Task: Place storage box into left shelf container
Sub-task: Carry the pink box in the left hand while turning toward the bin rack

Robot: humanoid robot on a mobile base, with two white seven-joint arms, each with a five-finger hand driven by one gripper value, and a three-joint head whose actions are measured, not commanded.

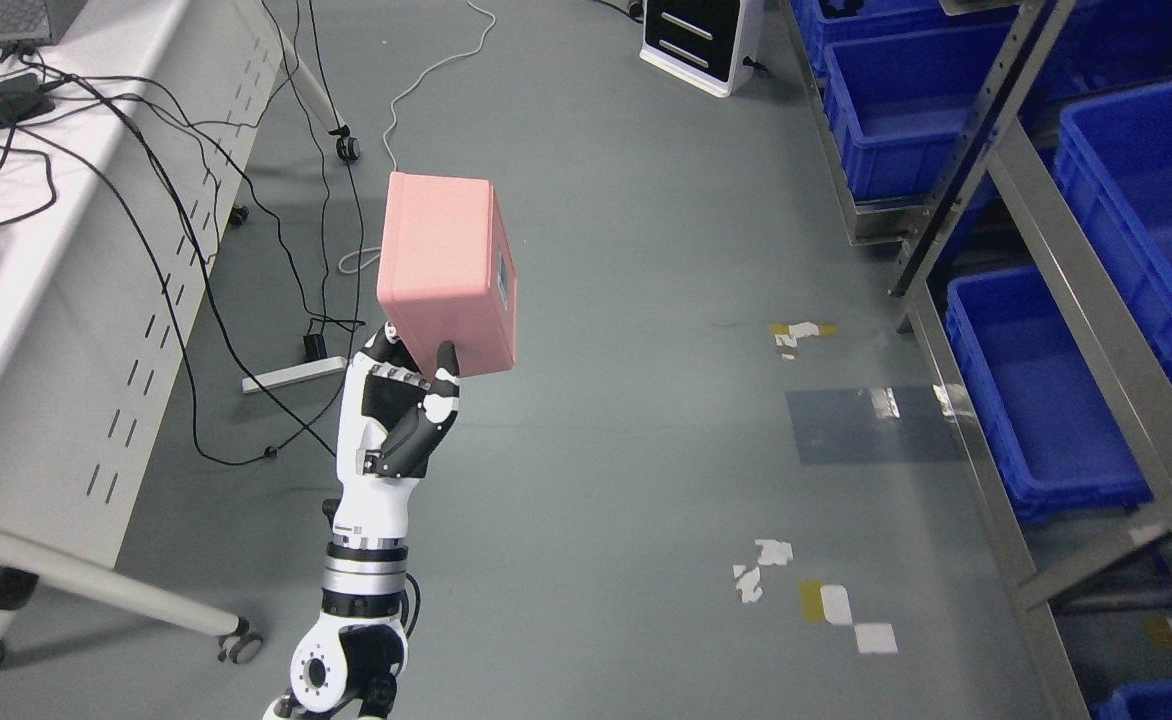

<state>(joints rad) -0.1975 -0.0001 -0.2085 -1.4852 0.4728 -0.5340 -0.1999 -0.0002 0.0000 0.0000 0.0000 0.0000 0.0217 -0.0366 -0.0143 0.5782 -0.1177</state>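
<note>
A pink storage box (446, 272) is held up in the air over the grey floor, left of the picture's middle. My left hand (414, 378) grips it from below, thumb on its front face and the other fingers behind it. The white and black forearm rises from the bottom edge. Blue shelf containers (1036, 400) sit in a grey metal rack (1076, 300) along the right side, well away from the box. The right arm does not show.
A white table (66, 330) on castor wheels stands at the left, with black cables hanging down to a power strip (291, 374) on the floor. A white and black device (698, 40) stands at the top. Tape marks dot the floor.
</note>
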